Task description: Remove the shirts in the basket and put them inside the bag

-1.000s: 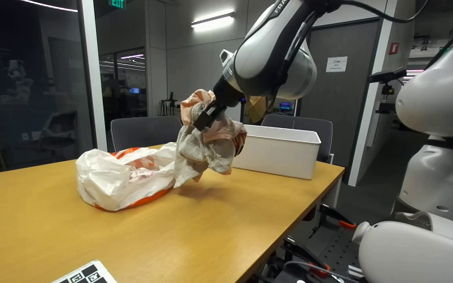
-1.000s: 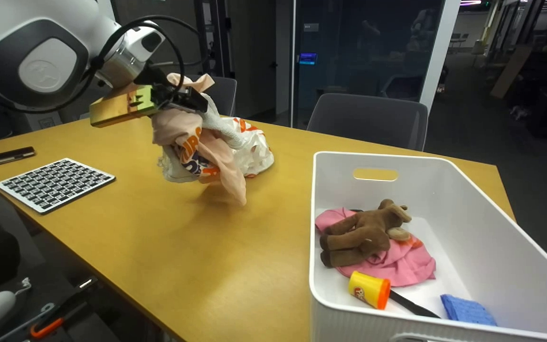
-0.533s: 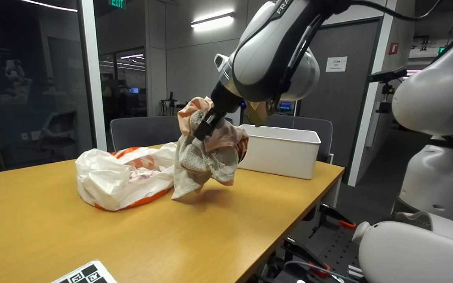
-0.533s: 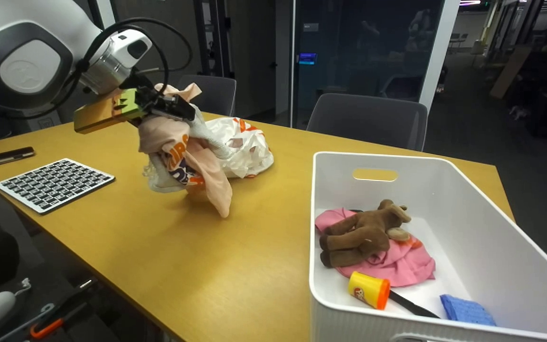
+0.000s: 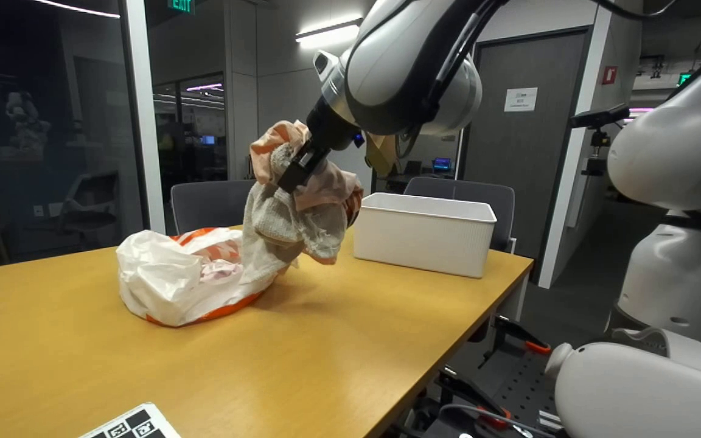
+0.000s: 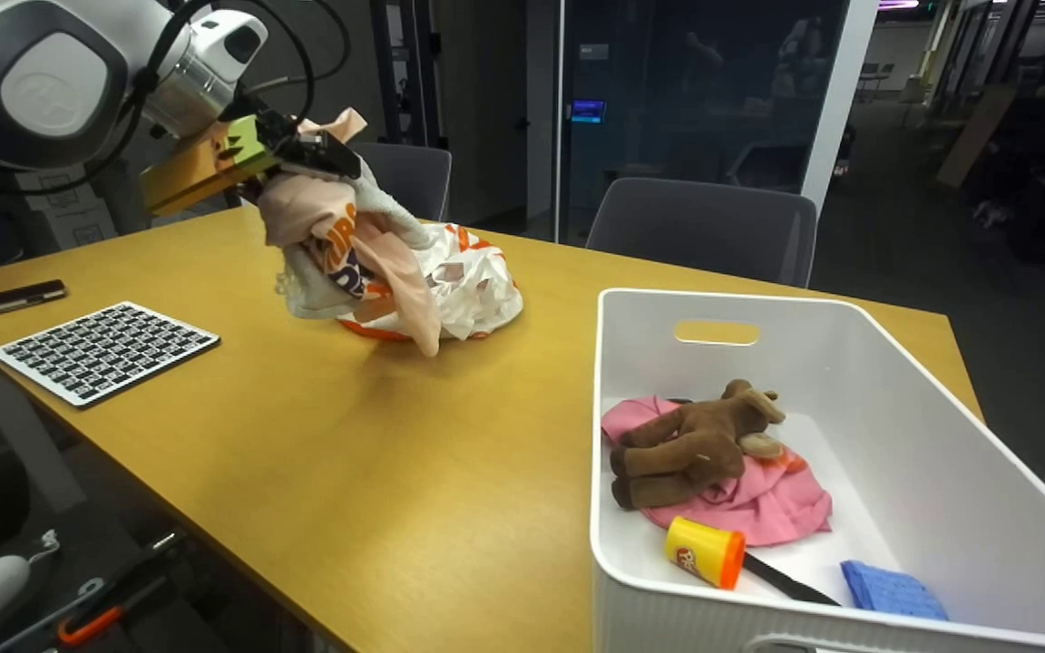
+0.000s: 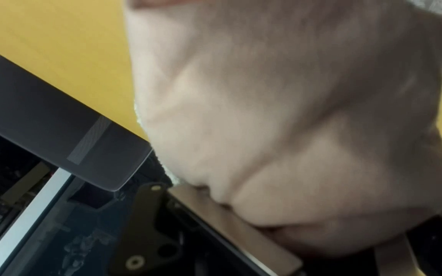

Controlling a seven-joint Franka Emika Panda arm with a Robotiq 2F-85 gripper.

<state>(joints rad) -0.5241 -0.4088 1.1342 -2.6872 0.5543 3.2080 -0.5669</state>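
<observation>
Above the table (image 5: 235,365), the gripper (image 5: 294,174) clenches the peach shirt (image 6: 305,205), a white cloth (image 5: 265,213) hanging with it. In an exterior view the bag (image 5: 159,280) lies toward eight o'clock from these; whether they touch, I cannot tell. Toward four o'clock in both exterior views stands the basket (image 5: 423,246), holding a pink shirt (image 6: 786,512), brown toy (image 6: 699,451) and yellow tub (image 6: 708,550).
</observation>
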